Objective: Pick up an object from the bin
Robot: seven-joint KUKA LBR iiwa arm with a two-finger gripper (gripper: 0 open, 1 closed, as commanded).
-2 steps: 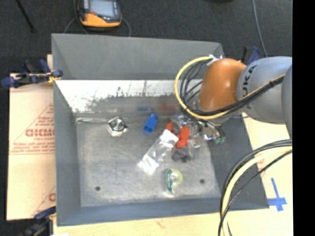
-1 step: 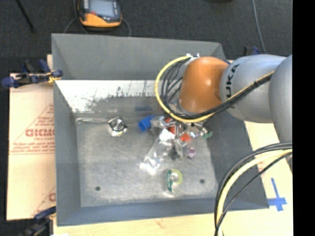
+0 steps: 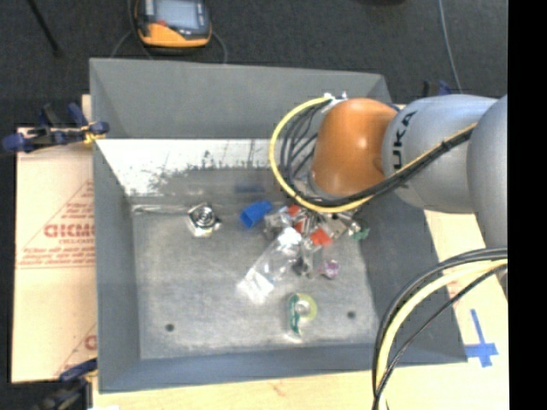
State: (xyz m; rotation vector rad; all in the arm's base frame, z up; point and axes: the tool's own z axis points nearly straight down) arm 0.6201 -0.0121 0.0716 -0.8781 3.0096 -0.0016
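Toward the bin's (image 3: 171,289) three o'clock, your end effector (image 3: 320,225) hangs over the heap (image 3: 275,266); the orange cover (image 3: 346,148) hides it, so you cannot tell its grip state.

Matt grey metal bin (image 3: 171,301) with a scuffed floor, shiny metal knob (image 3: 202,220), smooth blue plastic piece (image 3: 254,215), crinkled clear plastic bag (image 3: 267,272), glossy orange cover (image 3: 346,148)

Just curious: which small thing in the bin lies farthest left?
The shiny silver round metal piece, alone on the bin floor. The small blue block lies to its right, beside the heap of clear plastic and red bits.
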